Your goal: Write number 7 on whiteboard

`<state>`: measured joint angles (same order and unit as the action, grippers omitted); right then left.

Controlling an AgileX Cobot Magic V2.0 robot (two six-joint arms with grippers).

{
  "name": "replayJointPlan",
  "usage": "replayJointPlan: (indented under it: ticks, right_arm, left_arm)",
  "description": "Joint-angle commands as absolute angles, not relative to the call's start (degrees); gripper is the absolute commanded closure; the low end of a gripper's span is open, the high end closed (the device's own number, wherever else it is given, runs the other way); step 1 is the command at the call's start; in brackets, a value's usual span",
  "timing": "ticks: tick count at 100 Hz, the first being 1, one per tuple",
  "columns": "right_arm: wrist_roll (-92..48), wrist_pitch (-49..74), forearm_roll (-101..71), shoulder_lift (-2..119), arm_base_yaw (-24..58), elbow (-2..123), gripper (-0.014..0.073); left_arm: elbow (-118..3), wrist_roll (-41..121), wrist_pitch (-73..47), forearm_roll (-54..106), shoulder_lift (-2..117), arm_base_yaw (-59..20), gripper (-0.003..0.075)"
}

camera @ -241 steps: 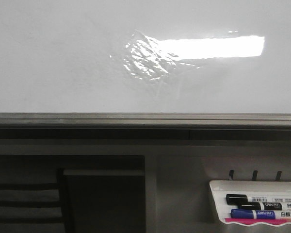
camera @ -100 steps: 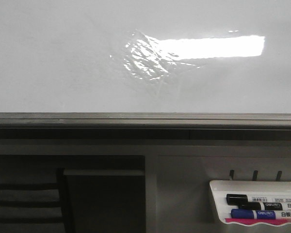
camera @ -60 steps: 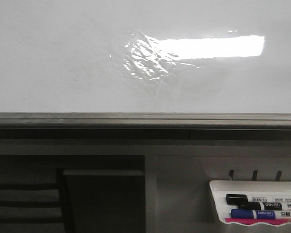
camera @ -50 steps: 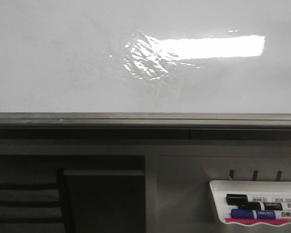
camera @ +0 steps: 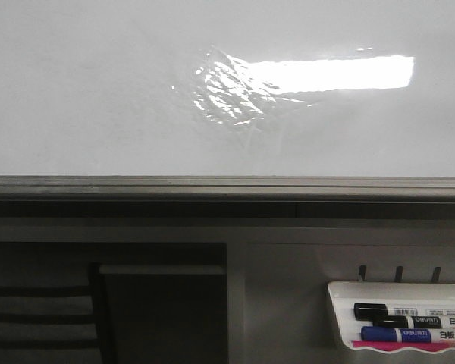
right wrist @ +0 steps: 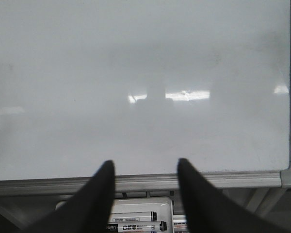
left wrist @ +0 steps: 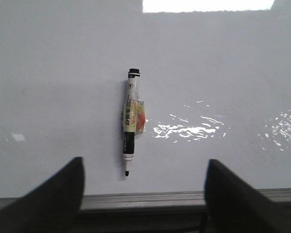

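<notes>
The whiteboard [camera: 98,98] fills the front view above its grey frame edge [camera: 212,186], with a bright glare and a wrinkled shiny patch [camera: 227,95]. No number 7 shows on it in any view. In the left wrist view a black and white marker [left wrist: 130,119] lies flat on the whiteboard [left wrist: 223,73], tip toward the frame, uncapped. My left gripper [left wrist: 144,170] is open and empty, short of the marker's tip. My right gripper [right wrist: 145,167] is open and empty over the board's lower frame [right wrist: 223,178]. Neither gripper shows in the front view.
A small white marker tray [camera: 341,303] hangs below the board at the right, holding two black markers [camera: 398,311] and a blue marker [camera: 402,334]. The tray [right wrist: 167,206] also shows between my right fingers. A dark chair back [camera: 38,311] stands at the lower left.
</notes>
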<state>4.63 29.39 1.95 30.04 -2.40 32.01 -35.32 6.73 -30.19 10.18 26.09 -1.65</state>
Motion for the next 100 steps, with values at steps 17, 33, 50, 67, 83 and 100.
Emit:
replayJointPlan:
  ticks: [17,33,50,67,83,100]
  right_arm:
    - [4.45,26.57,1.63,30.76,-2.37,33.96,-0.0067]
    - [4.45,26.57,1.63,30.76,-2.37,33.96,-0.0064]
    - [4.45,26.26,0.82,30.76,-2.37,33.96,-0.0064]
    - [4.45,26.26,0.82,30.76,-2.37,33.96,-0.0064]
    - [4.45,26.26,0.82,30.76,-2.37,33.96,-0.0064]
    - [4.45,26.26,0.82,30.76,-2.37,33.96,-0.0064]
  left_arm:
    - [-37.05,6.27,-25.58,11.16,26.86,-2.08,0.0075]
    - [-37.05,6.27,-25.58,11.16,26.86,-2.08,0.0105]
    - [-37.05,6.27,-24.45,14.2,26.98,-2.08,0.0155]
    - [-37.05,7.12,-24.22,10.24,30.2,-2.08,0.0216]
    - [-37.55,7.12,-24.22,7.93,38.56,-2.08,0.029]
    - [-39.28,7.12,-20.58,7.93,48.18,-2.08,0.0342]
